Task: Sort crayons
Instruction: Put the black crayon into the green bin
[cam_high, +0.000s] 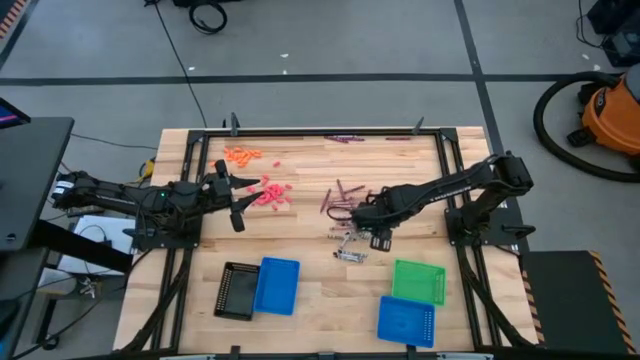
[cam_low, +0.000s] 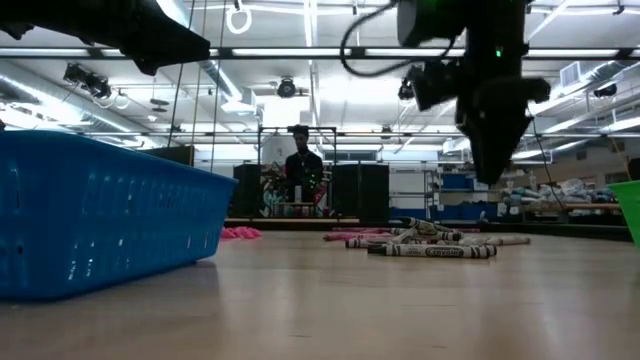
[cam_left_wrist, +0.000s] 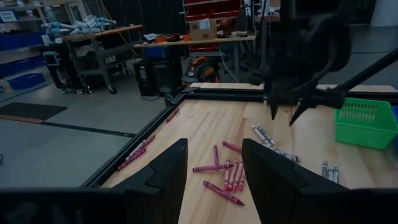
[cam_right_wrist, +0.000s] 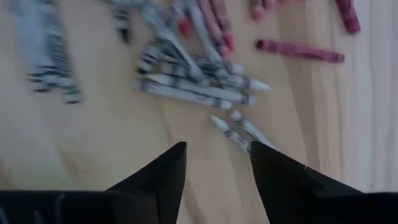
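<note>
Red-pink crayons (cam_high: 272, 195) lie in a loose heap on the table. My left gripper (cam_high: 238, 200) is open just left of them, above the table. Orange crayons (cam_high: 240, 155) lie toward the far left. Dark purple crayons (cam_high: 345, 200) lie at the middle, and they show between my left fingers in the left wrist view. Silver-grey crayons (cam_high: 348, 250) lie near them, and they also show in the right wrist view (cam_right_wrist: 199, 90). My right gripper (cam_high: 375, 235) hangs open above the silver-grey heap, pointing down (cam_right_wrist: 217, 162), and touches nothing.
A black tray (cam_high: 236, 290) and a blue tray (cam_high: 277, 285) stand at the near left. A green tray (cam_high: 418, 280) and a second blue tray (cam_high: 406, 320) stand at the near right. A few purple crayons (cam_high: 345, 138) lie along the far edge. A person (cam_low: 300, 170) stands beyond the table.
</note>
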